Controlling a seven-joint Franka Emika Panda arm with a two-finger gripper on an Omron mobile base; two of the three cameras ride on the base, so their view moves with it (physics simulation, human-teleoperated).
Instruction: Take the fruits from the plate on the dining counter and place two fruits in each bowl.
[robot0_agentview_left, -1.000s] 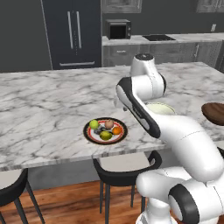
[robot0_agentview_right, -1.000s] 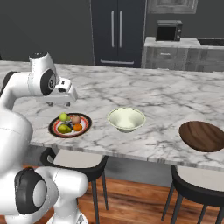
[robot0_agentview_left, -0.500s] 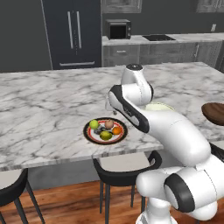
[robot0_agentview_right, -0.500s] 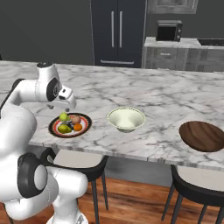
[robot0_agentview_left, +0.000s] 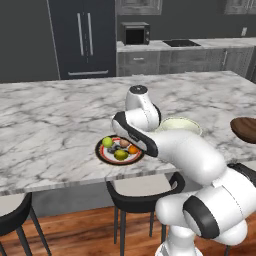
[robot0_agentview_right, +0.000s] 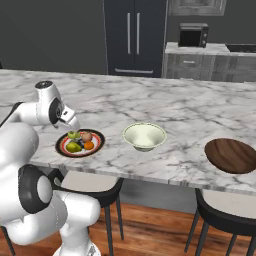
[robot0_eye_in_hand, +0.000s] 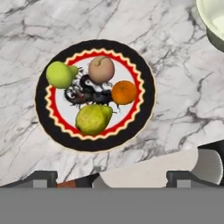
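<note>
The black-rimmed plate (robot0_eye_in_hand: 94, 144) lies on the marble dining counter (robot0_eye_in_hand: 175, 78) with all the fruits on it: a bright green one (robot0_eye_in_hand: 61, 74), a tan-brown one (robot0_eye_in_hand: 101, 69), an orange one (robot0_eye_in_hand: 124, 92) and a yellow-green one (robot0_eye_in_hand: 92, 119). My gripper (robot0_eye_in_hand: 113, 178) hangs open above the plate's near edge, holding nothing; its hand (robot0_agentview_right: 69, 120) hovers over the plate (robot0_agentview_right: 95, 151). The cream-green bowl (robot0_agentview_right: 144, 136) stands right of the plate, the dark wooden bowl (robot0_agentview_right: 232, 155) farther right. My arm partly covers the plate (robot0_agentview_left: 107, 160) in the left base view.
Black stools (robot0_agentview_left: 145, 192) (robot0_agentview_right: 90, 182) stand under the counter's near edge. A dark fridge (robot0_agentview_right: 135, 37) and grey cabinets with a microwave (robot0_agentview_right: 192, 35) line the far wall. Bare marble (robot0_agentview_left: 50, 115) stretches left of and behind the plate.
My arm has folded down and the hand has dropped from well above the counter to just over the plate. The plate, fruits and bowls have not moved.
</note>
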